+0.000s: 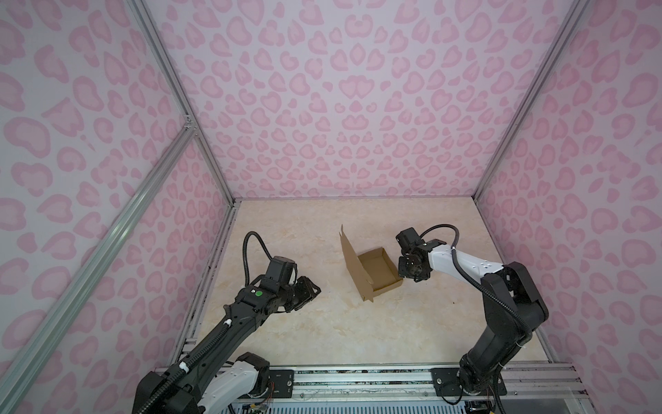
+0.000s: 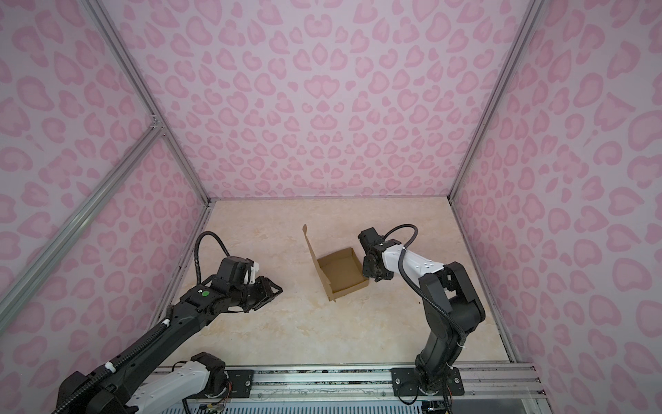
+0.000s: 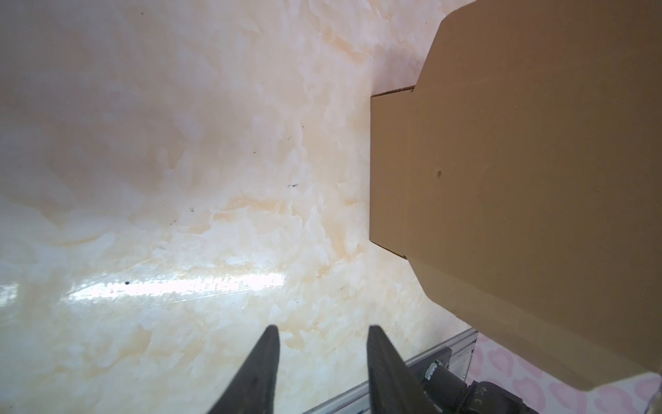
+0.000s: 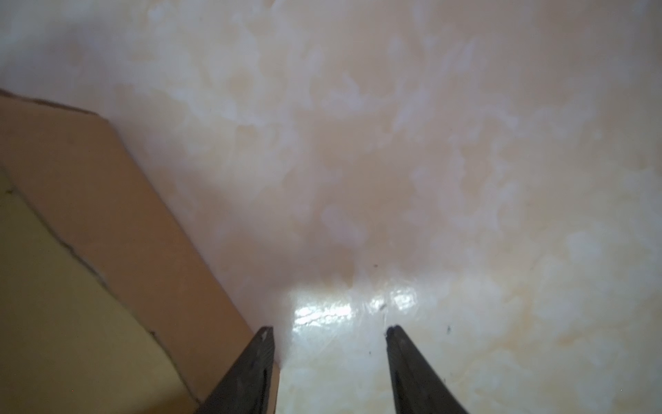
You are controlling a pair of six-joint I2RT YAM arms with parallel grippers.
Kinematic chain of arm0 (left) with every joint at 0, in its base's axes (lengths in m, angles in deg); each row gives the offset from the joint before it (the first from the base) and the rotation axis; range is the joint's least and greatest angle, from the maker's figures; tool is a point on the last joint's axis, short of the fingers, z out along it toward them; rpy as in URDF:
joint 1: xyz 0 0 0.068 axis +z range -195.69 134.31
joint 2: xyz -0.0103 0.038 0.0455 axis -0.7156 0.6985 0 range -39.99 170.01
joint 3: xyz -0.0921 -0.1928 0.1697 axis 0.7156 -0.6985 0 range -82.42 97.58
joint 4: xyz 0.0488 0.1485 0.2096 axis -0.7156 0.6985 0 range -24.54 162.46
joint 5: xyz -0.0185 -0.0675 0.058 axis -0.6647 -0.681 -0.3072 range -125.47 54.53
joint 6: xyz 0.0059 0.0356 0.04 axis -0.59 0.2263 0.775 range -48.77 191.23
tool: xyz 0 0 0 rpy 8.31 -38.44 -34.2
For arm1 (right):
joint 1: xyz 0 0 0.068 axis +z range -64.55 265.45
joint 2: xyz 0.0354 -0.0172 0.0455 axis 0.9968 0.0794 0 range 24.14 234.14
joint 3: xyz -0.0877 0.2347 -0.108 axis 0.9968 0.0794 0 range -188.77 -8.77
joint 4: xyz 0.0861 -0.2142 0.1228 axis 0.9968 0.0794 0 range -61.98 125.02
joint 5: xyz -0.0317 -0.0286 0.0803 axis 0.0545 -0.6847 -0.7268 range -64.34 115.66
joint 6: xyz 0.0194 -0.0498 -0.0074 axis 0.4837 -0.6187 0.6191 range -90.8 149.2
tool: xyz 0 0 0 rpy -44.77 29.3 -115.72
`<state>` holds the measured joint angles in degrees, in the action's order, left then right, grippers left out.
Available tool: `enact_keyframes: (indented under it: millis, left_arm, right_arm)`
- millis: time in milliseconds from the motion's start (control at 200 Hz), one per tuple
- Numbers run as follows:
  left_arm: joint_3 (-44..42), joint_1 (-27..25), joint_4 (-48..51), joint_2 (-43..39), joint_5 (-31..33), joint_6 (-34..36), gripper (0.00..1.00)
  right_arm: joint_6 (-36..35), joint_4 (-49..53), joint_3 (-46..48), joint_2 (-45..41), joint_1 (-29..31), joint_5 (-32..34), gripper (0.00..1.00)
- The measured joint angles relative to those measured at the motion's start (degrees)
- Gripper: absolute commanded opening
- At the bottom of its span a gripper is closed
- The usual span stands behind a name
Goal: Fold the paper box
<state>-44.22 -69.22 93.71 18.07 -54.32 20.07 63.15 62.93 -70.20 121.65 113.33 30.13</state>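
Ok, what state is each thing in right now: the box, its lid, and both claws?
box: tray formed, walls up, top open.
lid flap: standing up along one long side, not folded over.
left claw: open, empty, away from the box.
right claw: open, empty, close beside a box wall; contact unclear.

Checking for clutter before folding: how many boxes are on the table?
1: the paper box sits on the table, right of centre, lid raised, beside the right gripper. None looks hidden.
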Motion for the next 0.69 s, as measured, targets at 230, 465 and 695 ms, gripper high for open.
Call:
enact_keyframes:
  millis: [230,465,695]
  left_arm:
    - [1.5,0.0,0.7,-0.5,3.0,1.7,0.44]
    - [2.3,0.3,4.7,-5.0,9.5,4.6,0.44]
    - [2.1,0.6,7.9,-11.5,20.2,7.6,0.45]
  right_arm:
    - [8.0,-5.2,-0.3,-0.6,21.0,-5.0,0.53]
    - [11.9,-8.3,-6.2,-1.3,28.3,-8.5,0.53]
    - [2.2,-7.7,-10.2,-4.9,18.3,-9.5,0.55]
